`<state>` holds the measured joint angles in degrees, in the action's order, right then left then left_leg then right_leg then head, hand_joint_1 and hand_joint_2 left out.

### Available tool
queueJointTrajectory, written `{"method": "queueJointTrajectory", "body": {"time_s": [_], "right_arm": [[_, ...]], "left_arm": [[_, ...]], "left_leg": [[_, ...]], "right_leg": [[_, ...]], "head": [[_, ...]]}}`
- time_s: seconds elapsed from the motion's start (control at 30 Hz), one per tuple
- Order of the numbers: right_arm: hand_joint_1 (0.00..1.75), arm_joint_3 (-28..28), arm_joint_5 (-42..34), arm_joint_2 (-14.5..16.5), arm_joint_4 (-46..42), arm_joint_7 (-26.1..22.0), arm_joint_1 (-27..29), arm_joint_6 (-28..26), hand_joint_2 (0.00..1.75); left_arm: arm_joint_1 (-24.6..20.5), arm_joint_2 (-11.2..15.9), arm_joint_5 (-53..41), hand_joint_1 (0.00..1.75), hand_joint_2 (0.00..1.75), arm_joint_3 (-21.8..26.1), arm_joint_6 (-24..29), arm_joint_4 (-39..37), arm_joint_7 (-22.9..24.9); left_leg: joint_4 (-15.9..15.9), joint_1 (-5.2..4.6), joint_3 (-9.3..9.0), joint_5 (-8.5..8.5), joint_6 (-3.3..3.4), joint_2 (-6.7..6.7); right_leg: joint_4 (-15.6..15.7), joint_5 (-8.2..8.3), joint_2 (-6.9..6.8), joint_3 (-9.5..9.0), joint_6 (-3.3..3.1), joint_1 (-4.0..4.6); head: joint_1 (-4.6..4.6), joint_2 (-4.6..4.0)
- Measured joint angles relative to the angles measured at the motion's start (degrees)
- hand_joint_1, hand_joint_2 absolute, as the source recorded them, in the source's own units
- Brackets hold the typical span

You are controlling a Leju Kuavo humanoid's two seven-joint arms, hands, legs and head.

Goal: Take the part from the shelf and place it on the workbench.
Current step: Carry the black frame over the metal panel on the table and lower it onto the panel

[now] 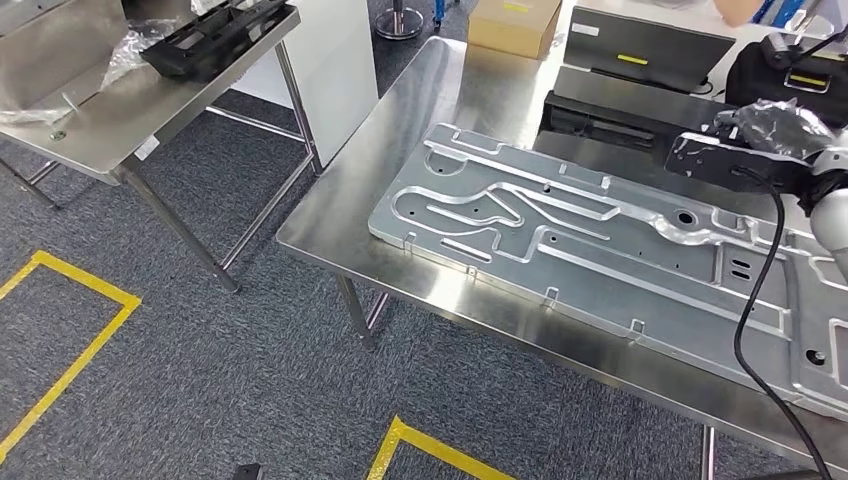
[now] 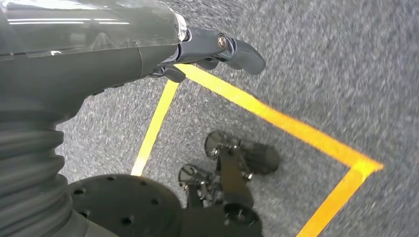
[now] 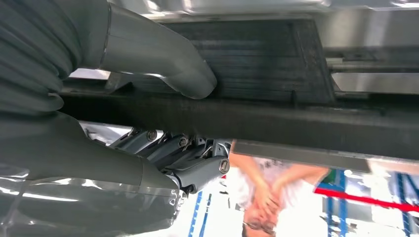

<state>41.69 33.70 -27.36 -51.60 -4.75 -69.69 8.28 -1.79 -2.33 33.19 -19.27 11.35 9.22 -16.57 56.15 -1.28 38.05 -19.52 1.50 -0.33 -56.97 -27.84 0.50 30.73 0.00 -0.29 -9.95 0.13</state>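
We see the right hand [image 1: 775, 135] at the upper right of the head frame, wrapped in clear plastic and cut off by the frame's right edge. It holds the black part [image 1: 620, 122] — a long dark moulded piece — just above the far side of the steel workbench [image 1: 420, 130]. In the right wrist view the thick grey thumb [image 3: 163, 64] presses one face of the part and the darker fingers [image 3: 192, 165] clamp the other; the part's ends run out of that frame, and a blurred person [image 3: 269, 192] stands beyond. A large stamped metal panel [image 1: 560, 235] lies across the workbench, its right end cut off. A cardboard box [image 1: 515, 22] at top centre carries a yellow label, too small to read. In the left wrist view the left hand [image 2: 212, 49] hangs over grey carpet [image 2: 346, 59] with yellow tape lines [image 2: 276, 118] — fingers loosely apart, gripping nothing.
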Motion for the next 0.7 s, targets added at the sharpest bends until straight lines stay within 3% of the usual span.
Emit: {"method": "queueJointTrajectory", "body": {"time_s": [0.43, 0.7], "right_arm": [[1.75, -0.7, 1.7, 2.2, 2.6, -1.5, 0.8, -2.8, 1.75], [1.75, -1.5, 4.8, 7.5, 6.9, -4.0, 2.2, -10.8, 1.75]], "left_arm": [[-0.3, -0.4, 0.0, 0.00, 1.75, 0.0, 0.3, 0.0, -0.1], [-0.7, -0.5, -0.1, 0.00, 1.75, -0.6, 0.4, 0.0, -0.1]], "left_leg": [[0.4, 0.10, -0.08, -0.69, 0.48, -0.65], [0.4, 0.10, -0.21, -0.52, 0.47, -0.60]], "right_leg": [[1.0, -0.68, -0.65, -0.98, 0.58, 0.15], [0.9, -0.58, -0.64, -1.00, 0.60, 0.15]], "head": [[0.00, 0.00], [0.00, 0.00]]}}
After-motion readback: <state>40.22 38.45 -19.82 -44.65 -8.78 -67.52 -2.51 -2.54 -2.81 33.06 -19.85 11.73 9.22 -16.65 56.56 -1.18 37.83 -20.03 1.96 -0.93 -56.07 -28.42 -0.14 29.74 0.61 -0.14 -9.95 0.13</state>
